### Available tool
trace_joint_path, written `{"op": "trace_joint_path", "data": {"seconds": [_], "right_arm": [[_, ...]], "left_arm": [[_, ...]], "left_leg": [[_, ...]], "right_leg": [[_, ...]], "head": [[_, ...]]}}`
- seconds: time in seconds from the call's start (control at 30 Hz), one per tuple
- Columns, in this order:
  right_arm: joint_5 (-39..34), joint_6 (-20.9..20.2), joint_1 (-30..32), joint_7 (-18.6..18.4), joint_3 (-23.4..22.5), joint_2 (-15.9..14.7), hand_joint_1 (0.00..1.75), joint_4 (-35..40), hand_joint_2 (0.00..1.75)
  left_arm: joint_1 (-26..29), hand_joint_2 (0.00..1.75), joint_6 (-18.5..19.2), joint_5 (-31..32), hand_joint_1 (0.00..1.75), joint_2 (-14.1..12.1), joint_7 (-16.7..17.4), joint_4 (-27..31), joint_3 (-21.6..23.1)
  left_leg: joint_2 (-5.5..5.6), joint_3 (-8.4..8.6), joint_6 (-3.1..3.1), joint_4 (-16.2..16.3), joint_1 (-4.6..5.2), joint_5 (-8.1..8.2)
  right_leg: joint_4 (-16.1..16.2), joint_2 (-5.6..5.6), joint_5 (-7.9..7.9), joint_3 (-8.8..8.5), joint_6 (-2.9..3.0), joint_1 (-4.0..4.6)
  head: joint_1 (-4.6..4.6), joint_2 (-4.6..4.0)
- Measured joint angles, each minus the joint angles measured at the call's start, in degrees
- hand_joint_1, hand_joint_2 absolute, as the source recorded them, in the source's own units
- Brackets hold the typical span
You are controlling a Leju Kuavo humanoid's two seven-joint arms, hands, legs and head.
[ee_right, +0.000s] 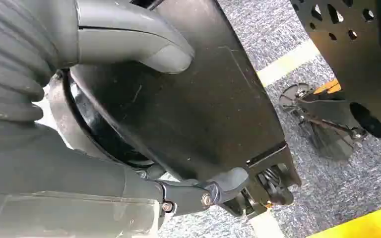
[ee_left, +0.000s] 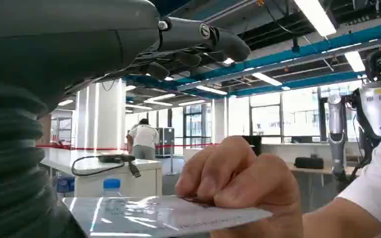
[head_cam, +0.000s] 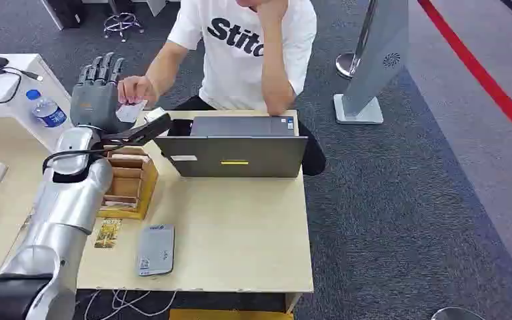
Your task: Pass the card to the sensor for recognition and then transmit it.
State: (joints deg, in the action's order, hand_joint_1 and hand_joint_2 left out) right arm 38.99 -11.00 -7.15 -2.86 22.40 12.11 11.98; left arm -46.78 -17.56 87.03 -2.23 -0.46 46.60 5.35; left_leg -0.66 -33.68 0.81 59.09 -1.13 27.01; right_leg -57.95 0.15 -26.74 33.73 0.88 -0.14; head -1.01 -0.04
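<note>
In the upper left of the head view, the robot's left hand [head_cam: 97, 90] is raised with its fingers [head_cam: 100, 69] straight up and spread apart. The card [head_cam: 131, 111] rests against the palm side of that hand, below the fingers, near the thumb. A person's hand [head_cam: 135, 89] pinches the card's far edge. I cannot tell if the robot's thumb is pressing on the card.

In the left wrist view, the card [ee_left: 163, 216] lies flat at the bottom of the frame, under the dark fingers [ee_left: 203, 42] and well apart from them. The person's hand [ee_left: 238, 186] holds it from the right.

In the right wrist view, the right hand [ee_right: 129, 44] hangs down with its fingers curled in, holding nothing.

The sensor [head_cam: 156, 249] lies on the table [head_cam: 253, 227] in the lower left, beside a wooden box [head_cam: 128, 183]. A laptop [head_cam: 237, 153] stands in the middle.
</note>
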Motion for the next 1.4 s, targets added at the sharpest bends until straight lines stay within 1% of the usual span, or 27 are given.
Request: {"op": "trace_joint_path", "data": {"seconds": [0.03, 0.07, 0.1, 0.2, 0.27, 0.57, 1.2, 1.27, 1.3, 1.37, 1.4], "right_arm": [[0.0, 0.0, 0.0, 0.0, 0.0, 0.0, 0.0, 0.0, 1.75], [0.0, 0.02, 0.0, 0.0, 0.0, 0.0, 0.0, 0.0, 1.75], [0.0, 0.07, 0.0, 0.0, 0.0, 0.0, 0.0, -0.02, 1.75], [0.0, 0.15, 0.0, 0.0, 0.0, 0.0, 0.0, -0.02, 1.75], [0.0, 0.2, 0.0, 0.0, 0.0, -0.02, 0.0, -0.02, 1.75], [0.0, 0.31, 0.03, 0.31, 0.0, -0.02, 0.0, -0.09, 1.75], [0.0, 0.33, 0.06, 0.61, 0.0, -0.09, 0.0, -0.22, 1.75], [0.0, 0.35, 0.07, 0.68, 0.0, -0.09, 0.0, -0.24, 1.75], [0.0, 0.37, 0.07, 0.68, 0.0, -0.09, 0.0, -0.24, 1.75], [0.0, 0.46, 0.11, 0.61, -0.07, -0.09, 0.0, -0.24, 1.75], [0.0, 0.59, 0.12, 0.46, -0.11, -0.11, 0.0, -0.24, 1.75]], "left_arm": [[-0.21, 1.75, 0.55, 0.33, 0.0, 0.13, 0.35, -0.2, 0.27], [-0.36, 1.75, 1.25, 0.68, 0.05, 0.17, 0.62, -0.37, 0.33], [-0.6, 1.75, 2.11, 0.99, 1.75, 0.55, 1.03, -0.68, 0.4], [-1.66, 1.75, 4.42, 1.82, 1.75, 1.16, 1.62, -1.99, 0.72], [-2.54, 1.75, 4.97, 2.47, 1.75, 1.49, 2.26, -3.24, 1.27], [-3.02, 1.75, 4.22, 2.82, 1.75, 1.79, 2.69, -5.53, 1.77], [-3.13, 1.75, 3.85, 2.82, 1.75, 1.77, 2.69, -6.45, 2.76], [-3.08, 1.75, 3.03, 2.57, 1.75, 1.77, 1.97, -6.41, 2.76], [-2.78, 1.75, 2.16, 1.73, 1.75, 1.86, 1.07, -6.05, 2.76], [-0.73, 1.75, 0.13, -1.56, 1.75, 2.12, -1.95, -2.38, 2.73], [0.95, 1.75, 0.0, -3.59, 1.75, 2.51, -3.49, 0.93, 2.67]], "left_leg": [[0.02, 0.0, 0.0, 0.0, 0.0, 0.0], [0.01, 0.0, 0.0, 0.0, 0.0, 0.0], [0.01, 0.0, 0.0, 0.0, 0.0, 0.0], [0.02, -0.02, 0.0, 0.01, 0.0, 0.0], [0.01, -0.03, 0.0, 0.01, 0.01, 0.0], [-0.01, -0.02, -0.01, 0.0, 0.0, 0.01], [0.0, -0.04, 0.01, 0.0, 0.0, 0.02], [0.0, -0.05, 0.01, 0.0, 0.0, 0.02], [-0.01, -0.05, 0.01, 0.0, 0.01, 0.03], [-0.01, -0.04, 0.01, 0.0, 0.01, 0.03], [0.0, -0.05, -0.01, 0.0, 0.01, 0.05]], "right_leg": [[0.0, -0.02, 0.0, -0.01, 0.0, 0.0], [0.0, -0.02, 0.0, -0.01, 0.0, 0.0], [0.0, -0.01, 0.0, 0.0, 0.0, 0.0], [0.01, -0.03, 0.0, -0.01, 0.0, 0.0], [0.0, -0.02, 0.0, -0.01, 0.0, -0.01], [0.0, 0.02, 0.0, 0.02, 0.0, -0.01], [0.0, 0.01, -0.01, 0.02, -0.01, -0.01], [0.0, 0.01, -0.01, 0.02, -0.01, -0.01], [0.0, 0.02, -0.01, 0.02, -0.01, -0.01], [0.0, 0.02, -0.01, 0.02, -0.01, -0.01], [0.0, 0.01, -0.02, 0.02, -0.02, -0.01]], "head": [[0.0, 0.0], [0.0, 0.0], [0.0, 0.0], [0.0, 0.0], [0.0, 0.0], [0.0, 0.0], [0.0, 0.02], [0.0, 0.0], [0.0, 0.0], [0.0, 0.0], [-0.02, 0.0]]}}
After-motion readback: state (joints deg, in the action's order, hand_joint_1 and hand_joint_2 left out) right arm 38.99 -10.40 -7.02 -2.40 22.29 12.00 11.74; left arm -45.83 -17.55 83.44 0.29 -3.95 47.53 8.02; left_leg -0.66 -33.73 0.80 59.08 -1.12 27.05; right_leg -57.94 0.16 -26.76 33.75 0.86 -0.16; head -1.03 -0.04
